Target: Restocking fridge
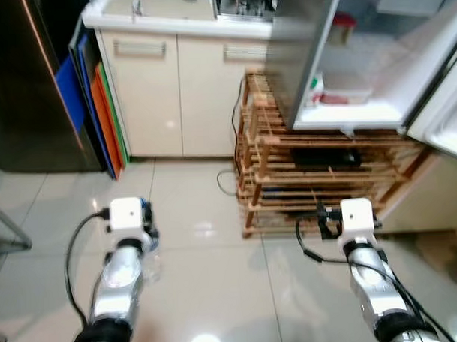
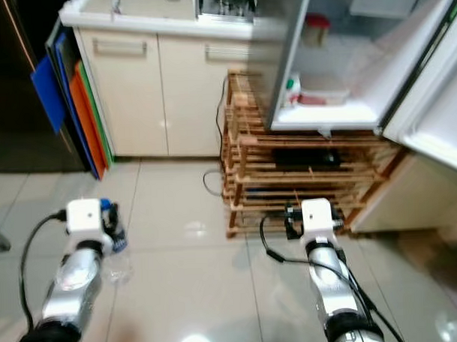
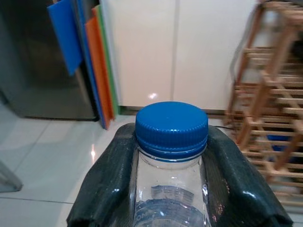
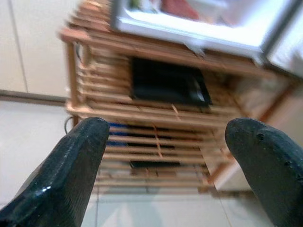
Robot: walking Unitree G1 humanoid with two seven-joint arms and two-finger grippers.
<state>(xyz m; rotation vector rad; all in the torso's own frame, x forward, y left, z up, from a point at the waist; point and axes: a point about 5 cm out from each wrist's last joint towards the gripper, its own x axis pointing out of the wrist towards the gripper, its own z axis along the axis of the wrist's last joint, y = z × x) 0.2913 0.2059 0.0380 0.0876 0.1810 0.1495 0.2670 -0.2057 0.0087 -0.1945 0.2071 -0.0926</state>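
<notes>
Glossy pale floor tiles (image 1: 192,217) run up to cream base cabinets (image 1: 166,98), with coloured boards (image 1: 106,115) leaning beside a dark appliance and a slatted wooden rack (image 1: 319,175) standing against the cabinets. On top of the rack sits the small fridge (image 1: 347,118), its door (image 1: 441,122) swung wide; a red-lidded container (image 1: 342,26) and a few other items sit inside, too blurred to name.

In the left wrist view the left gripper (image 3: 173,156) has its two black fingers (image 3: 111,175) closed on the neck of a clear water bottle (image 3: 171,189), just under its blue cap (image 3: 171,126). The bottle is carried low over the floor, well apart from the fridge.

The right gripper (image 4: 173,151) is spread wide and holds nothing, pointing at the rack.

The step in hand looks like carrying the bottle over to the open fridge. To do it well, the robot should close in squarely on the opening, keep the bottle upright with the neck grip firm, lift it clear of the rack's top edge and aim for a bare patch of the shelf away from the stored items.
</notes>
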